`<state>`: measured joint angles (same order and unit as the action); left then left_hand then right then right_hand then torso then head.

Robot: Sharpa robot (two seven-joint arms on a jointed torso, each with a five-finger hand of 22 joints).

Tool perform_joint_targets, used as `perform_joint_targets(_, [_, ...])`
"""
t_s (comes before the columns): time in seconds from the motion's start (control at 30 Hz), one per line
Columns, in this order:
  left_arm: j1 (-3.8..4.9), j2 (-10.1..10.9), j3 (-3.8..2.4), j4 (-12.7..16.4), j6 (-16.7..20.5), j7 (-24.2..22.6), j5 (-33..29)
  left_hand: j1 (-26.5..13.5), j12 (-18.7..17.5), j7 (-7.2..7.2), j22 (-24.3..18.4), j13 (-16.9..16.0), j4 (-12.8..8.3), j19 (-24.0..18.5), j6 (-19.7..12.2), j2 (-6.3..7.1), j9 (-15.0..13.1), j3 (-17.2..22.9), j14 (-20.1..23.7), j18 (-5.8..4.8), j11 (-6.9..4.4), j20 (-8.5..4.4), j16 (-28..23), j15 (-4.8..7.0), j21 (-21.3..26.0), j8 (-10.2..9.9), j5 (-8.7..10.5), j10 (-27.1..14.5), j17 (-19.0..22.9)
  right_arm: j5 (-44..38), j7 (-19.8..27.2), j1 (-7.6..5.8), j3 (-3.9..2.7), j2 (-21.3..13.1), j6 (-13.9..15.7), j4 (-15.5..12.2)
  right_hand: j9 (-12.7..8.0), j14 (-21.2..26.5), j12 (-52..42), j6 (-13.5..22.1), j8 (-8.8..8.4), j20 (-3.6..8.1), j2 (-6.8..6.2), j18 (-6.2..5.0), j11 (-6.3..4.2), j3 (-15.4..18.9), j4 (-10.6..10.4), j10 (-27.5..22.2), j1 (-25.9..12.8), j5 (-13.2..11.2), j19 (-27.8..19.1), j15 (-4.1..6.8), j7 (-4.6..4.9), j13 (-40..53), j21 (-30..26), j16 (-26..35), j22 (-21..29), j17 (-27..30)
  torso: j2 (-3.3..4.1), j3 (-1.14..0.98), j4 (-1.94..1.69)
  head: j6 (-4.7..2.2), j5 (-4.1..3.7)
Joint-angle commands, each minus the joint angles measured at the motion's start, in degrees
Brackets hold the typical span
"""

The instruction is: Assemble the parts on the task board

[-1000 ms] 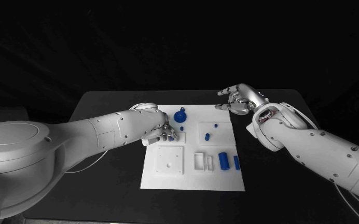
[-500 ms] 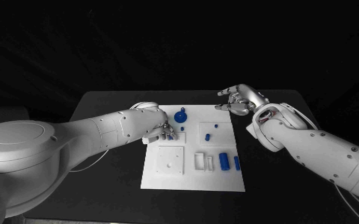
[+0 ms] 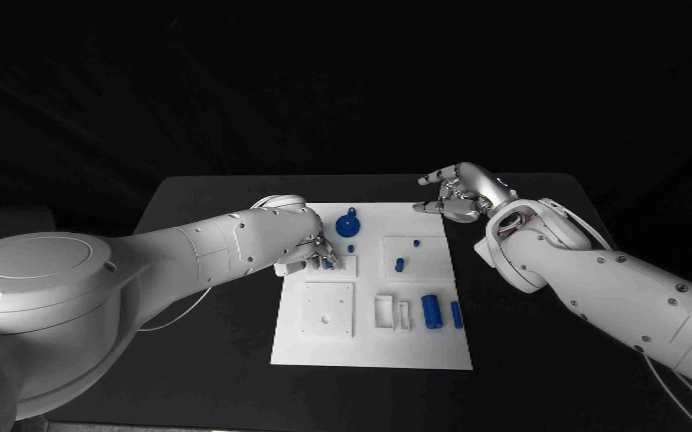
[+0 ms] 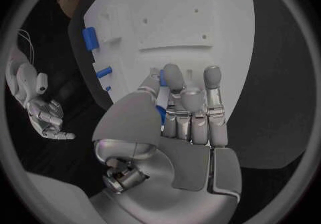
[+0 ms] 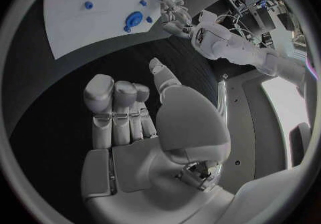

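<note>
Left robot hand (image 4: pixel 175 122) pinches a blue part (image 4: pixel 161 113), per wrist view; right robot hand (image 3: pixel 459 195) empty, fingers curled.

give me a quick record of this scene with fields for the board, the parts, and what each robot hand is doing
board: white task board on the black table
parts: blue parts on the board, including a round knob piece and a cylinder
left robot hand: on the board, pinching a small blue part
right robot hand: holds nothing, fingers curled, off the board's far right corner
</note>
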<state>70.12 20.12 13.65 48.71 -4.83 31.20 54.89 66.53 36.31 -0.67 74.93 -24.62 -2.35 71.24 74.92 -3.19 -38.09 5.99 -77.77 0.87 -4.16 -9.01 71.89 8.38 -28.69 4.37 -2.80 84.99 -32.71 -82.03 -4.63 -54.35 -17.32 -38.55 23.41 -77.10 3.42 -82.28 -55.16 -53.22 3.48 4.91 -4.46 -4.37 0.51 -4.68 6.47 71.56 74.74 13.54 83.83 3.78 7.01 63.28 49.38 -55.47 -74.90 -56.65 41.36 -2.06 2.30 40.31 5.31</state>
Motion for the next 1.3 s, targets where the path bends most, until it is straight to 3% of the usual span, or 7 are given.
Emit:
perform_joint_targets(0.03, [-0.06, -0.3, 0.04, -0.3, -0.6, -0.6, -0.6, 0.3, -0.3, 2.83, 0.9, 0.0, 0.4, -0.1, 2.7, -0.17, 0.4, -0.2, 0.4, -0.87, -0.67, -0.33, -0.3, 0.00, 0.5, -0.1, 0.04, 1.7, 0.2, -0.1, 0.1, 0.05, -0.02, 0.0, -0.6, -0.1, 0.0, 0.1, 0.1, 0.1, -0.11, -0.22, 0.18, -0.69, -0.01, 0.0, -0.4, -0.4, -0.6, 0.3, 0.8, -0.11, -0.01, 0.0, -0.2, 0.2, -6.0, 0.0, -0.02, -0.04, 0.03, -0.03, 0.07])
perform_joint_targets(0.2, [-0.07, -0.5, 0.04, -0.4, -0.9, -0.6, -0.7, 1.0, -0.7, 2.61, 0.9, 0.0, 1.0, -0.1, 2.2, 0.63, 1.6, 0.1, 0.7, -0.87, -0.53, -0.27, -0.6, -0.09, 0.7, -0.2, 0.04, 1.6, 0.7, -0.1, 0.1, 0.07, -0.02, 0.0, -0.6, -0.1, 0.0, 0.1, 0.1, 0.1, -0.11, -0.22, 0.18, -0.69, -0.01, 0.0, -0.4, -0.4, -0.6, 0.3, 0.8, -0.11, -0.01, 0.0, -0.2, 0.2, -6.0, 0.0, -0.03, -0.04, -0.01, -0.02, 0.07])
perform_joint_targets(0.33, [-0.07, -0.1, 0.04, 0.2, 0.0, -0.9, -1.0, 3.1, -0.8, 2.63, 0.9, -0.1, -0.2, -0.1, 1.8, -0.11, 2.1, 1.2, 0.7, -0.87, -0.59, -0.28, -0.6, -0.07, 0.7, -0.3, 0.04, 1.6, 0.8, 0.0, 0.1, 0.17, -0.02, 0.0, -0.7, 0.0, 0.0, 0.2, 0.1, 0.2, -0.12, -0.22, 0.16, -0.70, -0.01, 0.0, -0.6, -0.5, -0.6, 0.3, 0.8, -0.11, -0.01, 0.0, -0.3, 0.3, -6.0, 0.0, -0.01, -0.03, 0.00, -0.14, 0.09])
perform_joint_targets(0.6, [0.03, 4.0, -0.28, 5.1, 2.1, -2.0, -4.8, 4.7, -0.9, 2.35, 0.9, -0.2, -2.3, -0.1, 1.8, -1.17, 2.9, 2.0, 0.5, -0.87, -0.53, -0.21, -0.6, -0.16, 0.9, 0.1, 0.04, 1.6, 0.9, 0.4, 0.6, 0.56, -0.02, -0.4, -0.7, -0.5, 0.0, 0.2, 0.1, 0.0, -0.11, -0.22, 0.21, -0.69, -0.03, -0.1, -0.6, -0.4, -0.4, 0.4, 0.8, -0.10, -0.03, 0.0, -0.2, 0.3, -6.0, 0.0, -0.09, 0.07, -0.14, -0.29, -0.33])
perform_joint_targets(0.97, [1.44, 11.3, -4.02, 14.9, 3.5, -5.4, -13.5, 4.6, -1.4, 2.30, 0.8, -0.1, -2.7, -0.2, 1.4, -1.51, 2.7, 1.7, 0.6, -0.87, -0.49, -0.15, -0.9, -0.21, 1.3, 0.4, 0.04, 1.6, 1.2, 0.7, 1.6, 1.05, -0.01, -1.5, -0.6, -2.3, 0.0, 0.2, 0.1, -0.3, -0.09, -0.20, 0.20, -0.68, -0.05, -0.3, -0.3, -0.4, -0.2, 0.5, 0.8, -0.09, -0.03, 0.0, -0.2, 0.3, -6.0, 0.0, -0.25, 0.27, -0.42, -0.79, -0.23])
perform_joint_targets(1.13, [2.62, 14.3, -4.76, 18.1, 3.9, -9.5, -17.8, 4.4, -1.8, 2.31, 0.8, 0.1, -2.6, -0.1, 1.3, -1.63, 2.5, 1.4, 0.7, -0.87, -0.47, -0.19, -1.2, -0.18, 1.6, 0.5, 0.04, 1.6, 1.4, 1.4, 3.3, 1.36, -0.01, -1.8, -1.3, -3.3, 0.0, 0.2, 0.0, -2.0, -0.06, -0.16, 0.29, -0.65, -0.12, -0.6, 0.7, -0.4, 0.0, 0.8, 0.7, -0.04, -0.12, 0.1, -0.2, 0.2, -6.0, 0.0, -0.19, 0.24, -0.32, -1.19, -0.15])
perform_joint_targets(1.3, [2.98, 16.4, -4.95, 20.6, 3.8, -16.1, -22.3, 4.5, -2.2, 2.32, 0.7, 0.2, -2.5, 0.0, 1.2, -1.76, 2.4, 1.4, 0.6, -0.87, -0.54, -0.23, -1.5, -0.13, 1.9, 0.6, 0.05, 1.6, 1.6, 2.3, 5.9, 1.89, 0.07, -2.3, -2.2, -4.8, 0.2, 0.3, -0.2, -5.1, 0.05, -0.08, 0.80, -0.57, -0.27, -1.0, 3.0, -0.3, 0.1, 2.0, 0.6, 0.06, -0.32, 0.3, -0.1, 0.2, -6.0, -0.1, -0.15, 0.28, -0.24, -1.77, -0.39])
